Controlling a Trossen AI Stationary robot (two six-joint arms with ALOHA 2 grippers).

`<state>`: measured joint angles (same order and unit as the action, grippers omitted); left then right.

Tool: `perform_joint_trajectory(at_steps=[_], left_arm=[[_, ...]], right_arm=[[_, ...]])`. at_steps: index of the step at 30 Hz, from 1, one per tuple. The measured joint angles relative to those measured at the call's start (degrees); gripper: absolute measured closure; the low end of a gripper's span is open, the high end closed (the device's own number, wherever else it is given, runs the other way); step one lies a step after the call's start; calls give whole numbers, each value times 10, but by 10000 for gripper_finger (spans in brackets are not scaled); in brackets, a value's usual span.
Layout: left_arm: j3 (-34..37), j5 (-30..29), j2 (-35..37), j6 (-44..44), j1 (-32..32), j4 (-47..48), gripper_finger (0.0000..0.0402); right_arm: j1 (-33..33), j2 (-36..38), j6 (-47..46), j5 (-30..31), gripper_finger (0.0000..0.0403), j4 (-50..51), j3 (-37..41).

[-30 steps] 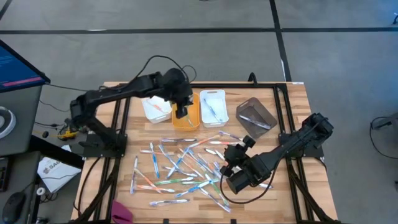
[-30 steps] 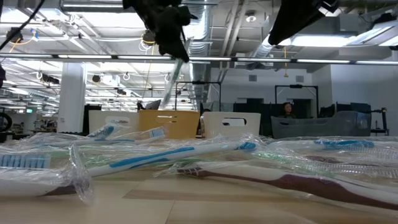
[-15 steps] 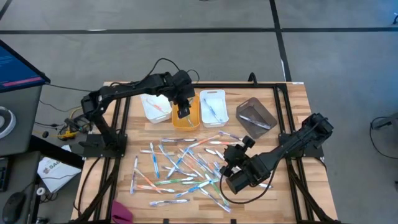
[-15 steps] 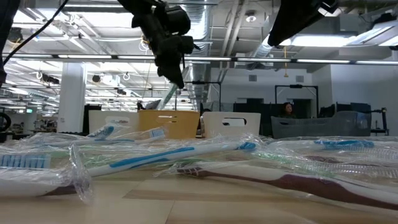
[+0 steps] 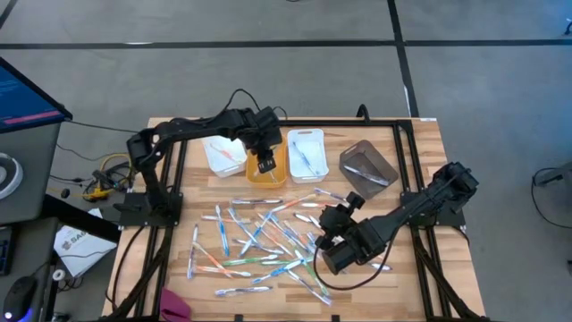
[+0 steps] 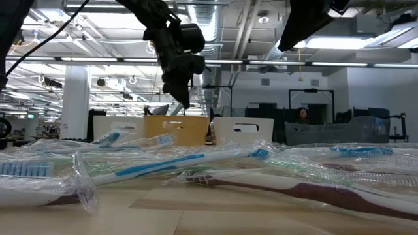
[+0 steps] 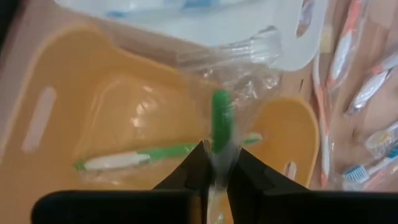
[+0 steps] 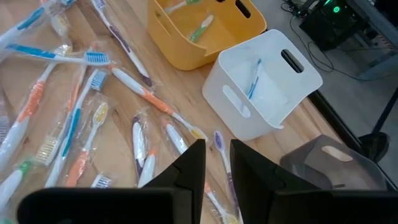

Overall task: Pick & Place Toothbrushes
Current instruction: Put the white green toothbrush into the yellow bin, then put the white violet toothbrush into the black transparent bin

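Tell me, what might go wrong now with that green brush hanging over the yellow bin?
The left gripper pinches the wrapped green toothbrush only by its crinkly plastic sleeve above the yellow bin, so it might cling to the fingers or drop crooked. It hangs near the rim beside the white bin, so it could land outside. The right gripper waits well above the loose brushes.

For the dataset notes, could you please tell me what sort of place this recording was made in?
Probably a large open robotics lab or industrial workspace: exposed ceiling ducts, rows of desks with monitors behind the wooden table, and a person seated at one.
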<state>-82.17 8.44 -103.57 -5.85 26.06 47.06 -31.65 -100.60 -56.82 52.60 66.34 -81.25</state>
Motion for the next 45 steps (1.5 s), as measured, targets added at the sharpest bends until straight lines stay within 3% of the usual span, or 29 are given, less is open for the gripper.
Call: perform_joint_trajectory(at_steps=[9, 19, 33, 40, 45], left_arm=[[6, -2, -4, 18, 2, 2, 358], [6, -66, -4, 13, 1, 5, 349], [6, -67, -3, 16, 1, 0, 250], [7, -67, 50, 18, -11, 2, 238], [16, -66, 121, 23, -46, -5, 243]], right_arm=[[7, 0, 18, 0, 335, -2, 0], [12, 0, 33, 0, 335, -6, 0], [11, 0, 34, -1, 335, -6, 0], [1, 0, 23, -73, 335, 33, 0], [-3, 0, -78, -97, 335, 132, 0]])
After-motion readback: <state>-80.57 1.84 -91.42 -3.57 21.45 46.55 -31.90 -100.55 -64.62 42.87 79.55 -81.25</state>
